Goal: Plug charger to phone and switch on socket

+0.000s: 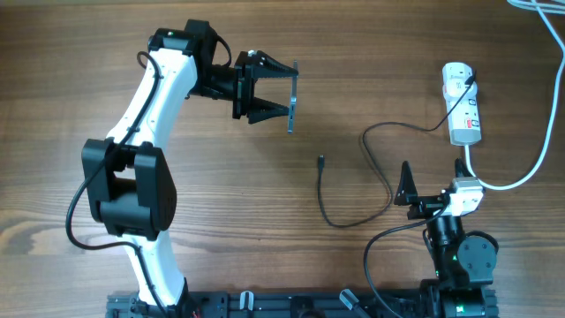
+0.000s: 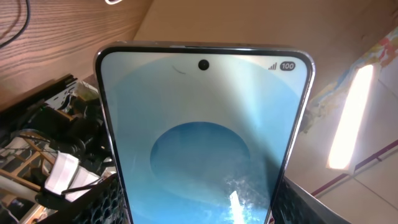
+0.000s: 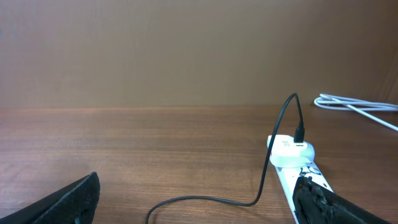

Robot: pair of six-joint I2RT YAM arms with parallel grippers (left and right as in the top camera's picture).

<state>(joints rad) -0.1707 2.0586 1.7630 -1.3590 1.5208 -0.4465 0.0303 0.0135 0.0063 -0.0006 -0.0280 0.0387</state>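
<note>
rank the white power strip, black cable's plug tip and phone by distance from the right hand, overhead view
1. White power strip, just ahead of the open right hand.
2. Thin black cable's plug tip, mid-table, to its left.
3. Cyan-screened phone, far left, in the left hand.

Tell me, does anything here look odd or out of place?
Mildly odd: the flat handset with the cyan screen is not lying down; the left end effector grips it on edge. The thin black charger cable sprawls loose over the wooden table, its plug tip free, its other end in the white power strip.
</note>
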